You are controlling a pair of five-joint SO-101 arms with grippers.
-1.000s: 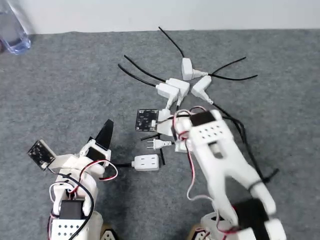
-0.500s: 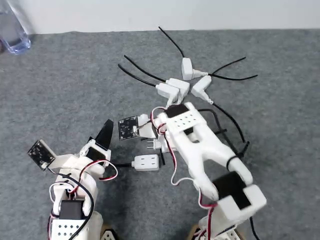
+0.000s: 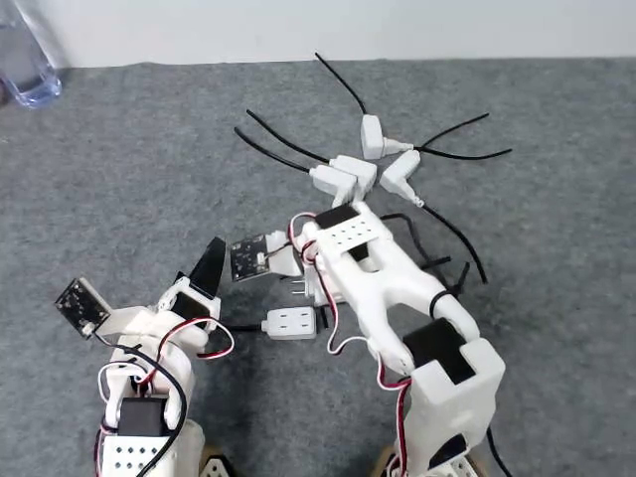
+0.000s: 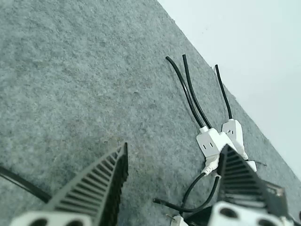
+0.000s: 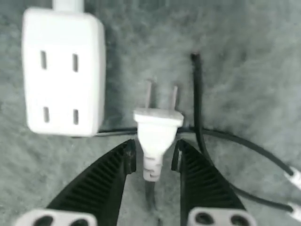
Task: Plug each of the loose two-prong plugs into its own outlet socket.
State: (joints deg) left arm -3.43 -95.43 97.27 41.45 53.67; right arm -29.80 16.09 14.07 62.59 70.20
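A white outlet block (image 5: 63, 73) with two pairs of slots lies on the grey carpet, its slots facing up. Beside it lies a white two-prong plug (image 5: 157, 127), prongs pointing away from my right gripper (image 5: 153, 153). That gripper is open, its black fingers (image 5: 115, 174) close on both sides of the plug's rear end with thin gaps. In the high view the outlet block (image 3: 291, 321) and this plug (image 3: 301, 288) sit mid-table, only the plug under the right arm. My left gripper (image 4: 169, 188) is open and holds nothing, low at the near left (image 3: 206, 273).
Four more white outlet blocks with black cords lie in a cluster at the back centre. A loose black cord (image 5: 225, 136) runs right beside the near plug. A clear bottle (image 3: 25, 60) stands at the back left corner.
The right arm has swung left and lowered over the near plug, so its fingers now straddle it. The left arm, the outlet block and the far outlet blocks have stayed put.
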